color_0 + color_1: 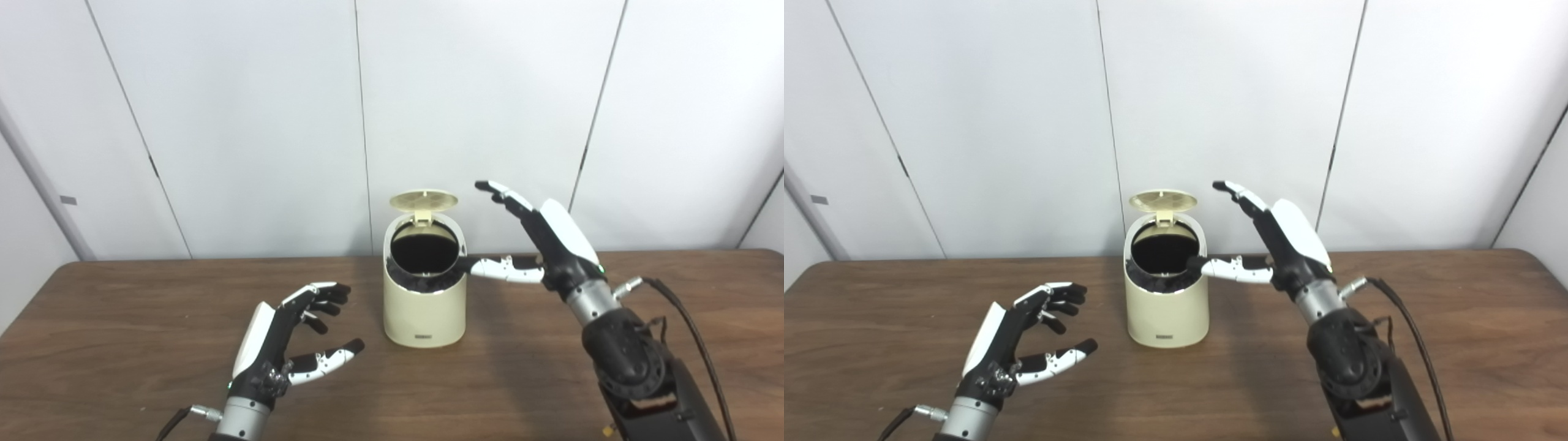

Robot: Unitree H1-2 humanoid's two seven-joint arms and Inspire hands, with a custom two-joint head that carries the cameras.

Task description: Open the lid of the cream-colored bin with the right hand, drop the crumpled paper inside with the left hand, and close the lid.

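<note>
Two hands of mine hover over the grained brown wooden table (122, 343) — both empty, fingers spread. The cream-colored bin (424, 306), a smooth rounded cylinder, stands upright at centre with its round ribbed lid (424, 200) flipped up, showing a dark interior. My right hand (545, 245) is raised beside it, thumb tip at the rim. My left hand (288, 337) curls loosely near the bin's front-left. I can't see the crumpled paper.
</note>
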